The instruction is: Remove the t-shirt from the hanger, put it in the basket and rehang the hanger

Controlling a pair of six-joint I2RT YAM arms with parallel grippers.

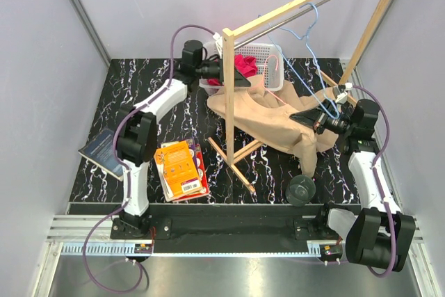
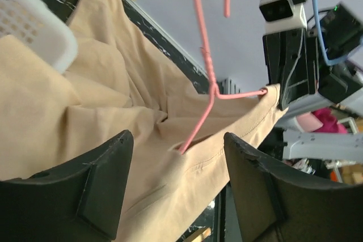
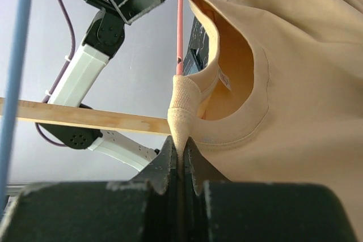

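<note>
Right gripper (image 3: 180, 154) is clamped fully shut on the ribbed neckband of the t-shirt (image 3: 295, 83), with a little fold of the knit squeezed between the black fingers. The shirt is plain tan cotton, soft looking, with neat stitching round the collar. The thin pink hanger (image 3: 180, 26) wire runs up out of the neck hole right above the pinch. There's a small white label (image 3: 225, 81) inside the collar, but it's too tiny to read.

Left gripper (image 2: 177, 143) is spread wide, with the shirt and the pink wire between its chunky matte black fingers. It reaches around them from the other side.

Further out, the shirt sags in loose folds from the right gripper and the pink hanger, with its lower part draped down toward the black marbled table (image 1: 278, 165). A white plastic mesh basket (image 2: 39, 38) sits next to it, and a blue wire hanger (image 3: 15, 55) is on the rail. A glossy orange packet (image 1: 182, 168) lies flat near the left arm, and its print is too small to make out.
</note>
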